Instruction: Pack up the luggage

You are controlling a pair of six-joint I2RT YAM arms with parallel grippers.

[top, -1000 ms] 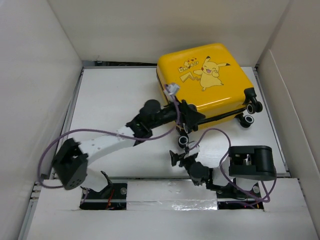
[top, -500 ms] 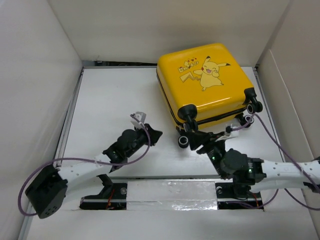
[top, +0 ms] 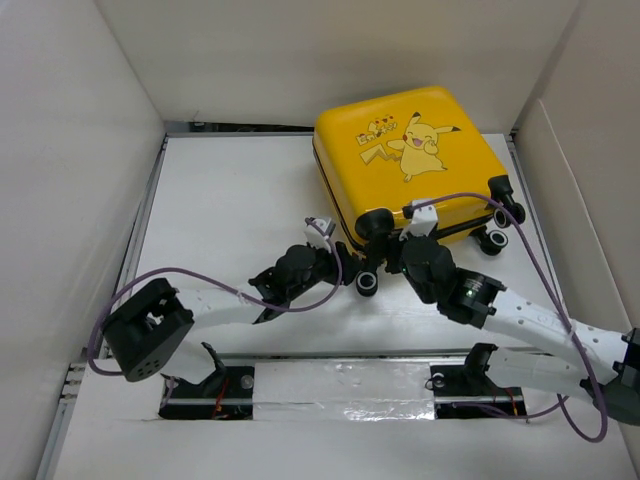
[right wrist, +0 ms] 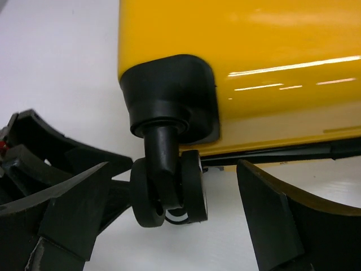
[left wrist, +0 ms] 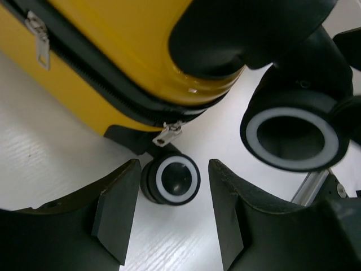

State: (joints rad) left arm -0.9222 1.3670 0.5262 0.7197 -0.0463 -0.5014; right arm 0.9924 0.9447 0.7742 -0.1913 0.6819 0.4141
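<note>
The luggage lies flat and shut in the far right corner of the tabletop. Its Pikachu face is up and its wheeled end is turned toward the near edge. Two wheels stick out at the right end of that side. At the left end sit two more, an upper wheel against the shell and a lower wheel closer to the near edge.

Both arms reach in to that left end, about the middle of the tabletop, each trailing a purple cable.

The left jaws stand moderately apart and hold nothing. In the left wrist view the two fingers flank the lower wheel, which sits just beyond their tips and clear of both pads. Just above it a zipper pull hangs from the black zipper band. The upper wheel fills the right of that view (black, with a pale ring).

The right jaws are wide and grip nothing. In the right wrist view the fingers stand on either side of a wheel on its stem below a black corner housing. One finger is well clear of it. The other finger's tip is close beside it, and I cannot tell whether they touch.
</note>
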